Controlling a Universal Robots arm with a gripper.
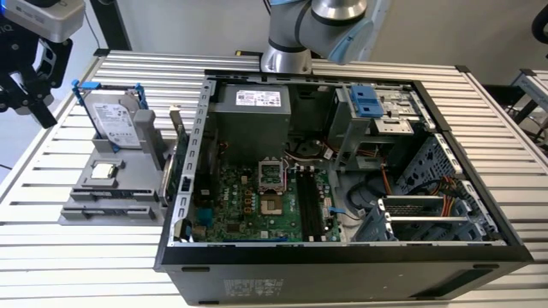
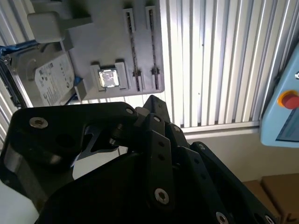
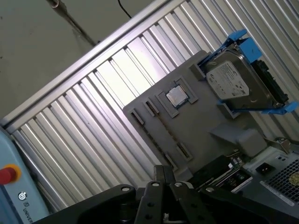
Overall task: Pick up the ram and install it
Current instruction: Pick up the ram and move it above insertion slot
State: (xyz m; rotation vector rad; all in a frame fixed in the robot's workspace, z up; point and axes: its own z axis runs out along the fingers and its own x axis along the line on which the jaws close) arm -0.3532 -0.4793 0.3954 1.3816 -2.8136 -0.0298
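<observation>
The ram (image 1: 169, 162) shows in the exterior view as two thin dark strips standing on their long edges in the holders at the front of the grey fixture (image 1: 86, 192). Its chips cannot be made out. The hand (image 1: 28, 109) hangs well apart from it at the exterior view's left, past the hard drive (image 1: 114, 119), with its fingers closed and nothing between them. That view also shows the motherboard (image 1: 248, 205) with its long black slots (image 1: 310, 199) bare. Both wrist views look down past the hand's black links at the fixture's flat top, the square processor (image 2: 108, 78) in its pocket and the ribbed worktop (image 2: 210, 60). They also show a red button (image 2: 289, 99) on a blue panel.
</observation>
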